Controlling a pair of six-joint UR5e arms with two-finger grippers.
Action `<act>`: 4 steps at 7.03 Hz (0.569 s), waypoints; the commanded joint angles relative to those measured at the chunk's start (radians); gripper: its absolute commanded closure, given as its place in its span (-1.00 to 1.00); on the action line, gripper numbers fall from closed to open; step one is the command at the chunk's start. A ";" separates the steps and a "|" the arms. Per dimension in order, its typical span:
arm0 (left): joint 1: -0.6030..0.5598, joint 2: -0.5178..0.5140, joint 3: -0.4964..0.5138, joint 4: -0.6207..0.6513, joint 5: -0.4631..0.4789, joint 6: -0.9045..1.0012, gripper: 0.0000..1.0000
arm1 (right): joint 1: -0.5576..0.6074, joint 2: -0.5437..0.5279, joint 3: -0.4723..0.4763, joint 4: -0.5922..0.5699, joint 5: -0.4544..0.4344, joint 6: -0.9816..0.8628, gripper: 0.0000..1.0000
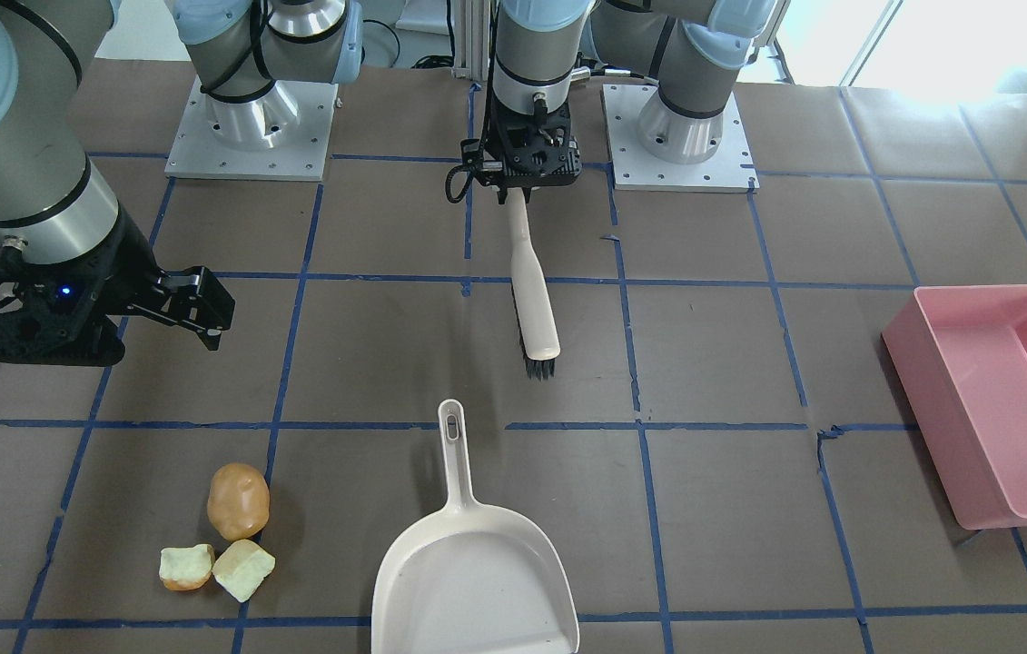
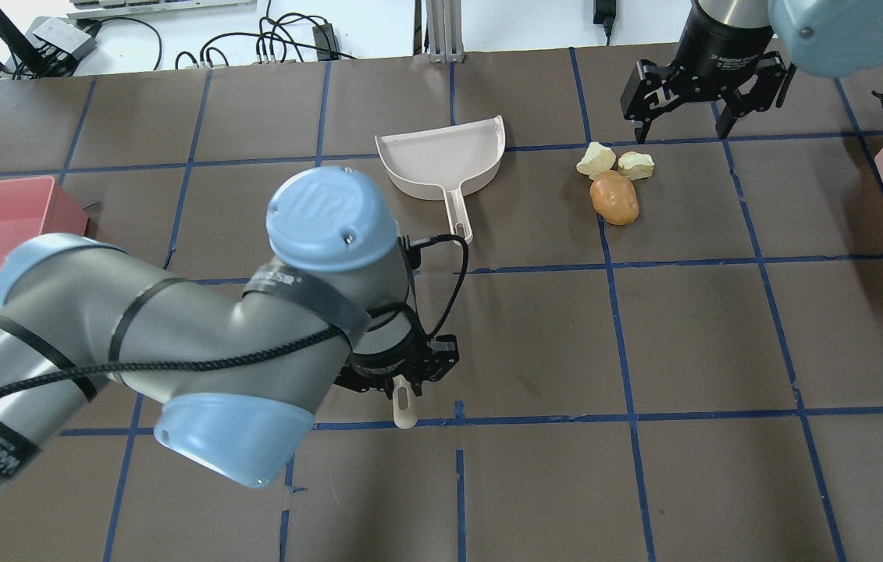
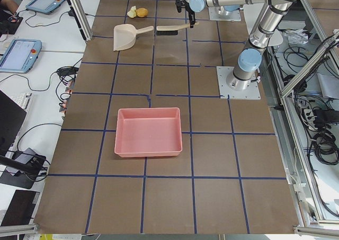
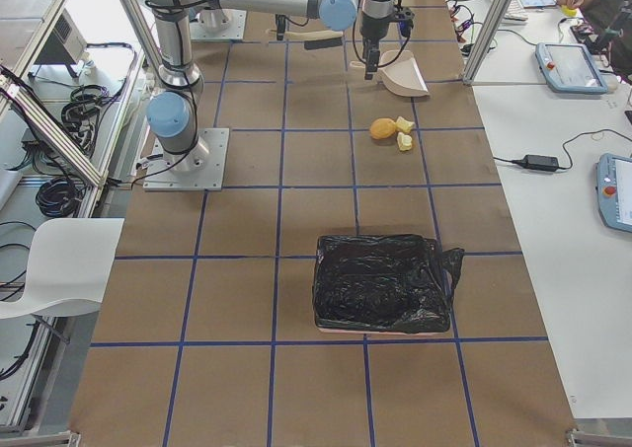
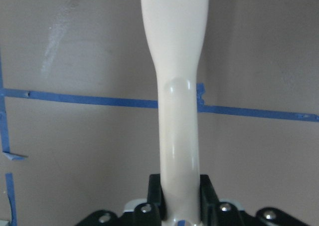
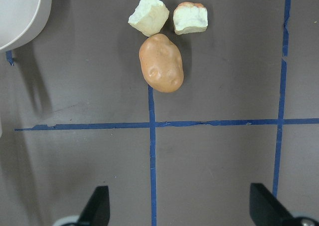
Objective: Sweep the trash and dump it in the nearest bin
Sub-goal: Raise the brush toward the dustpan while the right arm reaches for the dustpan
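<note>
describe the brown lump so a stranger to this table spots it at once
Find the white dustpan on the brown table. Beside it, on the robot's right, three food lumps huddle. The potato-like lump is the largest: smooth, rounded, orange-brown, unlike the two pale yellow-green angular chunks.

Two arms, silver-grey tube links, pale blue joint caps. Left arm [image 2: 176, 336], lower left overhead view: black cable [image 2: 199, 363] strapped along link, "UR" embossed cap [image 2: 328, 211]. Square grey base plates [image 1: 313, 136], screw-holed. Left gripper [image 1: 520, 186], right gripper [image 2: 679, 129]: black skeletal frames; blue LED [image 1: 65, 292] on right.
</note>
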 commanded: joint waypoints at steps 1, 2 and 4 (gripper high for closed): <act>0.154 -0.011 0.247 -0.231 0.036 0.176 1.00 | 0.028 0.012 0.003 -0.061 0.003 -0.001 -1.00; 0.237 -0.021 0.324 -0.277 0.033 0.229 1.00 | 0.040 0.026 0.018 -0.084 0.006 -0.004 -1.00; 0.296 -0.019 0.357 -0.304 0.035 0.402 1.00 | 0.134 0.060 0.077 -0.235 0.008 0.008 -1.00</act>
